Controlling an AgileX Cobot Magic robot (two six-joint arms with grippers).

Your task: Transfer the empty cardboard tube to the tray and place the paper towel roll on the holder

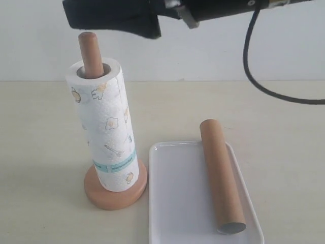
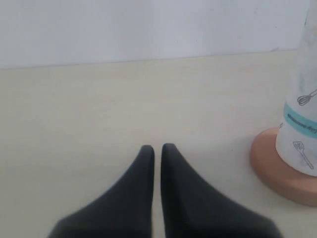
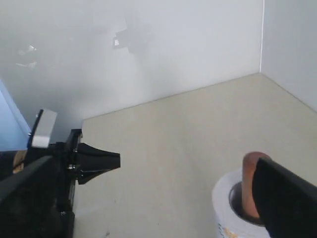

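You see embossed paper on the paper towel roll (image 1: 107, 127), smooth matt wood on the holder (image 1: 115, 197), dull brown card on the empty cardboard tube (image 1: 221, 173), and a glossy white tray (image 1: 175, 201).

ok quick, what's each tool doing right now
left tool: closed, holding nothing
right tool: open, empty, above the holder

You have a white embossed paper towel roll (image 1: 104, 132), printed with small yellow-grey drawings and a teal band low down, on a reddish-brown wooden holder (image 1: 114, 197). At its four o'clock, a plain brown cardboard tube (image 1: 221, 173) lies on a glossy white tray (image 1: 177, 203). The table (image 1: 284, 127) is pale cream.
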